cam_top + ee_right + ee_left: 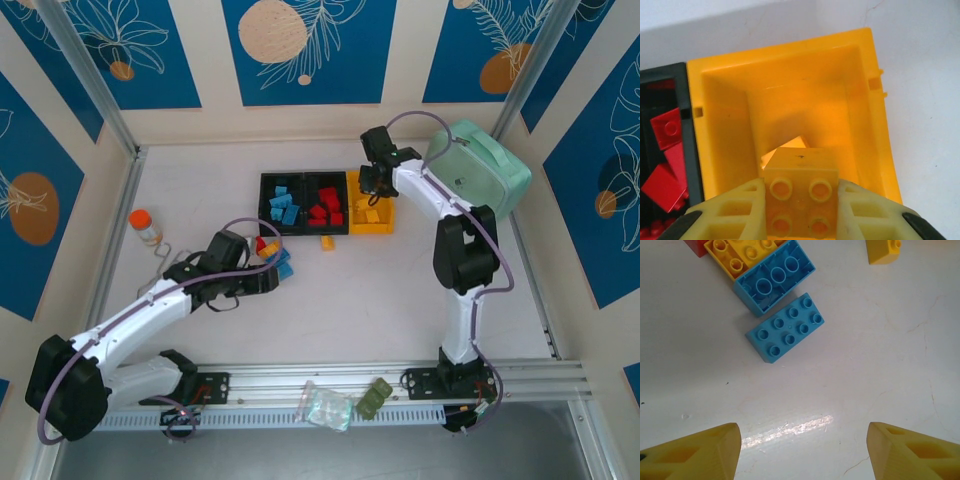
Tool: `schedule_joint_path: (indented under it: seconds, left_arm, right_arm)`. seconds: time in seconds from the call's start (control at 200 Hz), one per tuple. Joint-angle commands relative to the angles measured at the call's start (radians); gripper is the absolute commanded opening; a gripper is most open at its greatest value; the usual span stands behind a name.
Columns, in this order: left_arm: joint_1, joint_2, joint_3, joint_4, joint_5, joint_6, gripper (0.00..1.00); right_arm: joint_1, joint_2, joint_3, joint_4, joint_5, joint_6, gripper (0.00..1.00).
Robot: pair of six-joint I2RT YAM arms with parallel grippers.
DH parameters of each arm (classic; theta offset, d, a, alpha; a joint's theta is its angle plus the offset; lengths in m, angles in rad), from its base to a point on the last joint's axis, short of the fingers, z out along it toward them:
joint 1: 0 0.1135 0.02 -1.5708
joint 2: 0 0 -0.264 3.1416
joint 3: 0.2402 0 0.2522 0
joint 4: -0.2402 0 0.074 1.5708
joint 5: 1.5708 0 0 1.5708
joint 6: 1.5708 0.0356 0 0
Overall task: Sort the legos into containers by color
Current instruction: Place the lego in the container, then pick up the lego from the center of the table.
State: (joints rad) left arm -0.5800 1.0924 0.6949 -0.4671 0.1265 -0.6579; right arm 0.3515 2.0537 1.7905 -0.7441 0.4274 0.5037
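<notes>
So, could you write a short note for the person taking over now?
Right gripper: jaws shut on a yellow plastic brick, above the yellow plastic bin.
Left gripper: jaws open, near a light blue plastic brick on the white table.
Done: blue bricks in the left black bin, red bricks in the middle black bin.
Left: release the held brick; sort the loose cluster and the lone yellow brick.

Bare table [850, 385] lies between the left fingers [695, 452]; blue legos [785, 327] crowd just ahead.
</notes>
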Motion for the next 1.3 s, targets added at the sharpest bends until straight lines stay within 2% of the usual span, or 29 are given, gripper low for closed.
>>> schedule_joint_path:
  seconds: [0.0, 0.21, 0.41, 0.62, 1.03, 1.296]
  left_arm:
    - [-0.010, -0.022, 0.005, -0.006, -0.009, -0.010, 0.67]
    - [-0.011, -0.044, -0.009, -0.016, -0.031, -0.014, 0.67]
    - [-0.010, -0.061, -0.011, -0.037, -0.064, -0.020, 0.68]
    - [-0.010, -0.058, 0.004, -0.054, -0.089, -0.023, 0.68]
    - [-0.009, -0.037, 0.023, -0.031, -0.086, -0.029, 0.68]
    - [-0.009, -0.029, 0.052, -0.027, -0.058, -0.022, 0.68]
  right_arm:
    - [-0.004, 0.040, 0.078, -0.081, 0.066, -0.011, 0.25]
    - [-0.015, 0.110, 0.166, -0.129, 0.106, -0.008, 0.27]
    - [-0.002, 0.108, 0.187, -0.139, 0.108, -0.010, 0.43]
    - [0.027, 0.030, 0.158, -0.132, 0.087, -0.013, 0.50]
    - [0.156, -0.388, -0.307, 0.080, -0.017, 0.024, 0.52]
    - [0.275, -0.494, -0.514, 0.156, -0.007, 0.098, 0.54]
